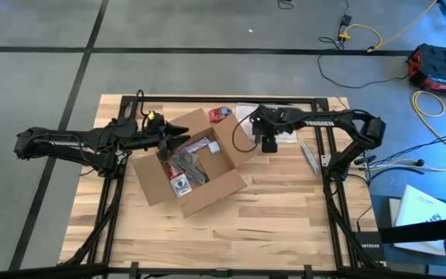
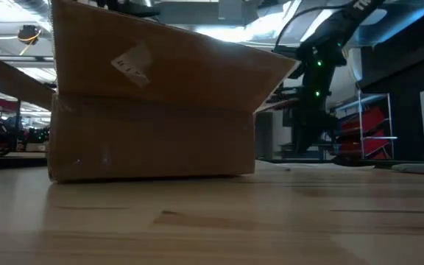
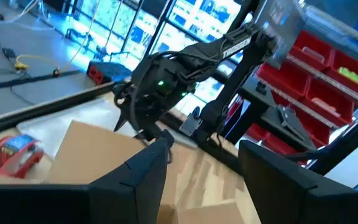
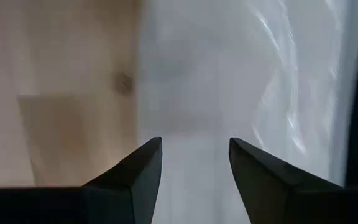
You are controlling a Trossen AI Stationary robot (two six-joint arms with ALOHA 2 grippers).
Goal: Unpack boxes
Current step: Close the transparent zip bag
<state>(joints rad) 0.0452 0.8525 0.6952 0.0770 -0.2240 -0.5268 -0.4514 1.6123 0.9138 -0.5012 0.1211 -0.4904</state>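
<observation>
The open brown cardboard box sits flat on the table's middle, its flaps spread outward, and fills the left of the low view. Several grey packets lie inside it. My left gripper hovers level over the box's far left corner, open and with nothing between its fingers. My right gripper points down beside the box's right flap, open and holding nothing, over a clear plastic bag that lies flat on the table.
A small red-and-blue object lies on the table behind the box. A grey strip lies near the right edge. Black frame rails run around the table. Bare wood lies toward the near edge.
</observation>
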